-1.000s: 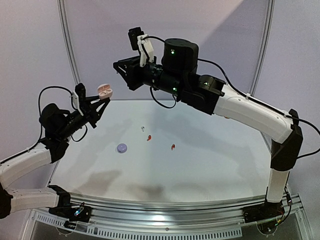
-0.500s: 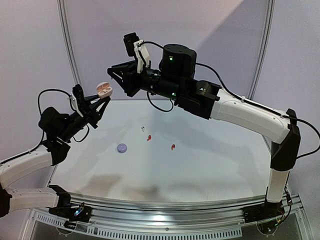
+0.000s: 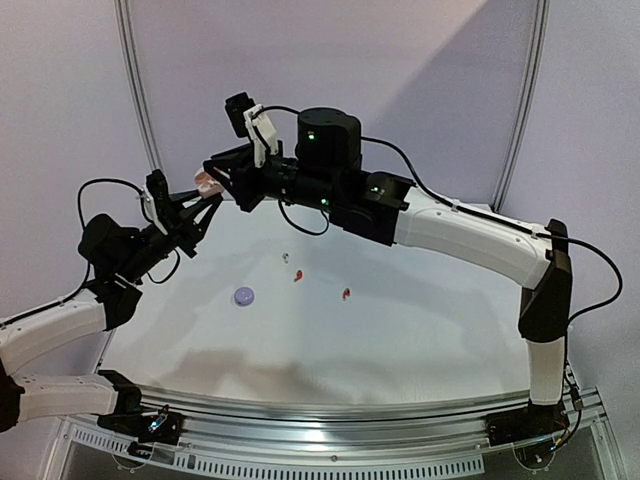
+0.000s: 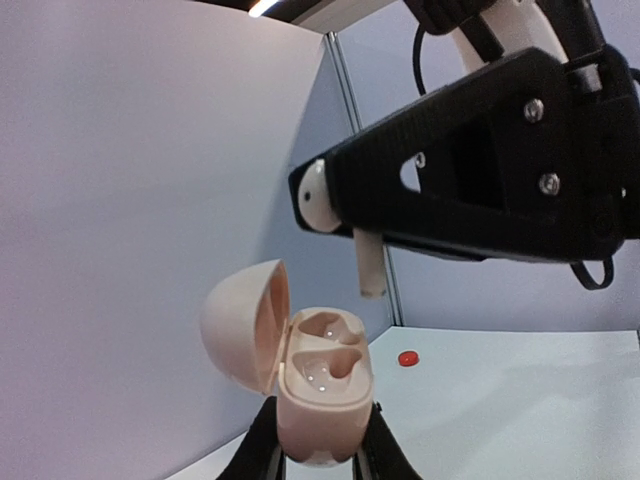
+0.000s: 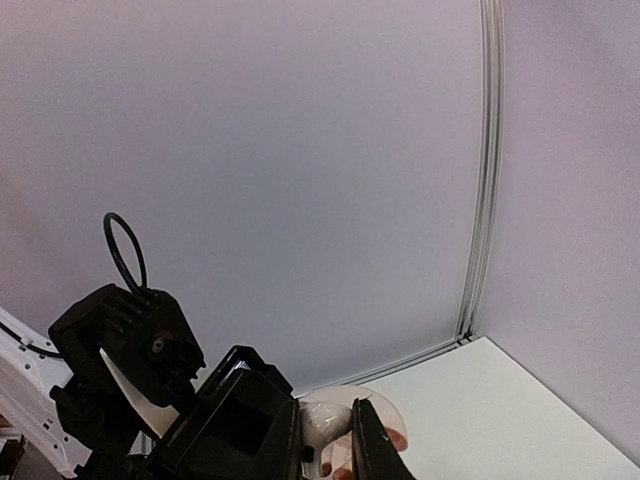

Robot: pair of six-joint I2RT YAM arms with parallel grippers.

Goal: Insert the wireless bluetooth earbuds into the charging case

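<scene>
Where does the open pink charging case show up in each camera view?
Top external: pink charging case upper left, at the left end effector's tip.
Left wrist: case bottom centre, lid open, clamped.
Right wrist: case pinkish at bottom edge, partly hidden.
Shared landmark: right end effector holding white earbud.

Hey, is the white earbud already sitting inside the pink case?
No, the white earbud hangs above the open case, whose two wells are both empty.

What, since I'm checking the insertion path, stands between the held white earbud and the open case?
Nothing visible. The earbud in the right pincer hangs above the case held by the left pincer; its lid is swung aside, both sockets bare, only air between.
</scene>
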